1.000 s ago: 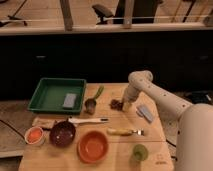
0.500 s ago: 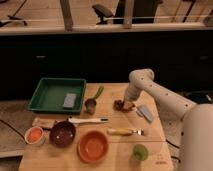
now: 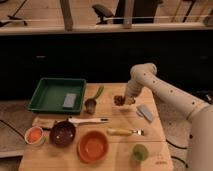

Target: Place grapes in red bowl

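Claw [image 3: 125,99] clamped on grapes [image 3: 118,100], centre-right of frame; lumpy bunch may slip before reaching red bowl [image 3: 93,146].

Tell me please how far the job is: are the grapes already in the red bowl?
Not yet. Done: the gripper is at the grapes, with its jaws shut on them. In hand: the lift, because the grapes are already raised from the table. Left: carry them to the red bowl at the near edge, which has no grapes in it, and release them there.
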